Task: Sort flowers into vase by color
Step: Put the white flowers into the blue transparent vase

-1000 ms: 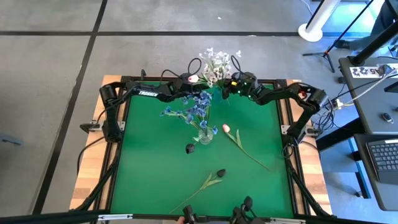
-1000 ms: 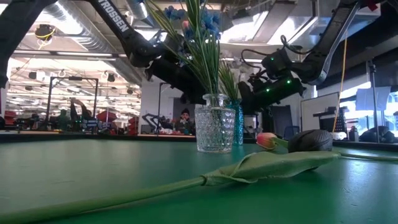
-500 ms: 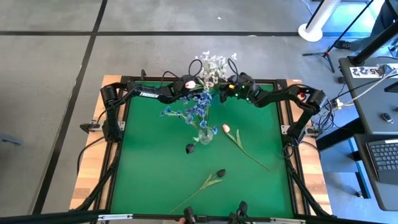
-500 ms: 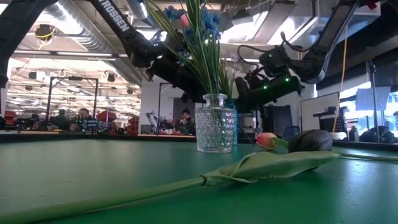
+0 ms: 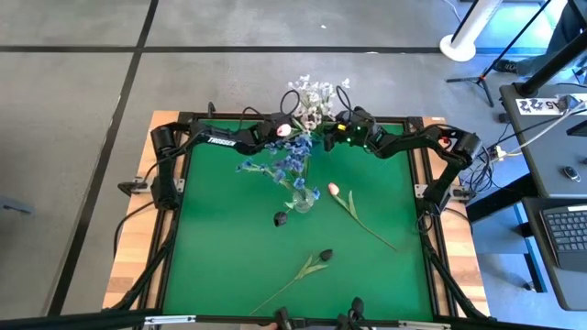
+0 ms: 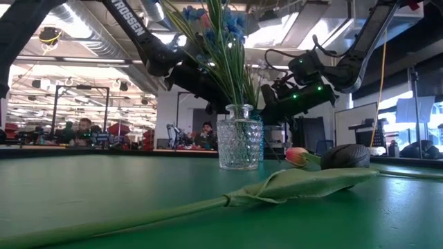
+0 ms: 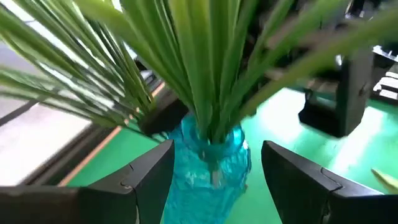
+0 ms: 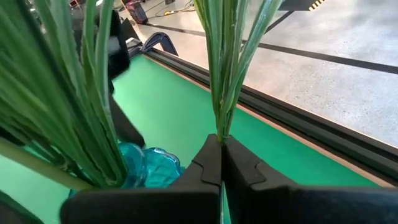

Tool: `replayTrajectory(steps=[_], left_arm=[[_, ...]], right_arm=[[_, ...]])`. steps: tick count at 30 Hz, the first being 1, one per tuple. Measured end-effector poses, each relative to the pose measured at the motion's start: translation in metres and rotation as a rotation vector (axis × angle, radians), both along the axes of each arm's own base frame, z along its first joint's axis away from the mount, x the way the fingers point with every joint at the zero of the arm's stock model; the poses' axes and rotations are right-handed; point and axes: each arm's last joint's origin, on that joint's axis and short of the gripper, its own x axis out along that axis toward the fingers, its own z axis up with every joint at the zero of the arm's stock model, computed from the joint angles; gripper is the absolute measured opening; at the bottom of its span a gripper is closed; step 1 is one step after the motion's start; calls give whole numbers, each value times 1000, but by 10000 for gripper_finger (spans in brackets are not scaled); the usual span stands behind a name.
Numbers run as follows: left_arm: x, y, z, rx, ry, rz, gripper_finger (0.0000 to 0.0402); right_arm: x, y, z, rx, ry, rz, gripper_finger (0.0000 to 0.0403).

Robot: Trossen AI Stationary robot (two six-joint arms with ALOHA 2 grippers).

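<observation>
My right gripper (image 8: 221, 163) is shut on thin green stalks at the table's far edge, just right of the blue glass vase (image 8: 144, 165). White blossoms (image 5: 316, 95) cluster above that spot. My left gripper (image 7: 214, 180) is open, its fingers standing on either side of the blue vase (image 7: 211, 160) without touching it; green stalks stand in the vase's mouth. A clear glass vase (image 5: 302, 198) with blue blossom sprays (image 5: 286, 161) stands mid-table. A pink tulip (image 5: 333, 189) and one near-black tulip (image 5: 280, 218) (image 5: 325, 255) lie flat on the green mat. My right gripper pinches a small bundle of thin green stalks (image 8: 219, 132) between its two shut fingers. The stalks run on past the fingertips. Their lower end is hidden behind the fingers, so where it sits does not show.
The table frame's far rail (image 8: 292, 127) runs close behind both grippers. The clear vase (image 6: 239, 144) stands just in front of them. Tulip stalks (image 5: 371, 230) (image 5: 284, 286) stretch across the near right part of the mat; the mat's left edge is bare.
My right gripper has moved a little toward the table's left, closer to the blue vase, carrying its stalks and the white blossoms with it. My left gripper has barely moved.
</observation>
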Motion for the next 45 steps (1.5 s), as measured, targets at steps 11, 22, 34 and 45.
replayTrajectory(steps=[11,22,34,45], left_arm=[[13,3,-11,-8,-11,23,236],[13,3,-11,-2,34,66,211],[12,1,-15,-3,86,67,147],[6,-3,-11,33,186,10,147]], right_arm=[[12,6,8,7,-25,58,0],[15,8,7,2,30,54,0],[-15,-5,29,-12,115,13,0],[-49,8,88,-150,106,-58,0]])
